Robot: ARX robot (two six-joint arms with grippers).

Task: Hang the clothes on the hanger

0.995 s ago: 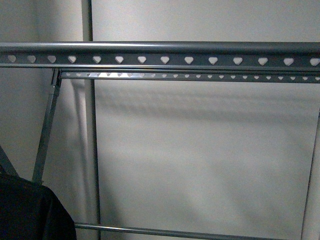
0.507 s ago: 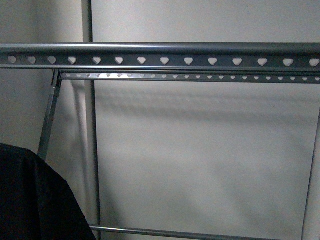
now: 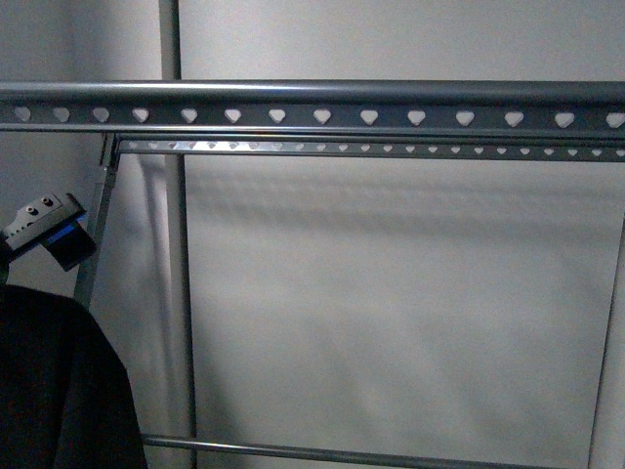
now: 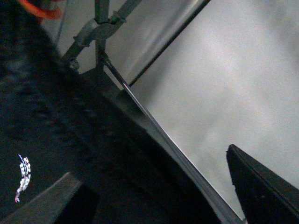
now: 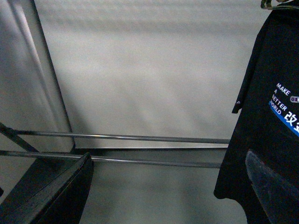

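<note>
The grey metal rack's top bar (image 3: 322, 106) with heart-shaped holes runs across the front view, with a second pierced bar (image 3: 391, 149) behind it. The black T-shirt (image 3: 59, 381) hangs at the lower left. A grey and blue part of my left arm (image 3: 47, 231) shows just above it. In the left wrist view the shirt (image 4: 51, 126) fills one side, and my left gripper (image 4: 154, 198) is open beside it. In the right wrist view the shirt (image 5: 271, 116) shows its white print and blue stripe. My right gripper (image 5: 168, 196) is open and empty, apart from it.
A rack leg (image 3: 93, 244) slopes down at the left and a low crossbar (image 3: 342, 454) runs along the bottom. Two low rods (image 5: 140, 137) cross the right wrist view. A rack joint (image 4: 96, 28) and a thin rod (image 4: 154, 130) show in the left wrist view. A pale wall lies behind.
The black shirt rose at the lower left, then sank a little. The grey and blue part of my left arm has come into view above it.
</note>
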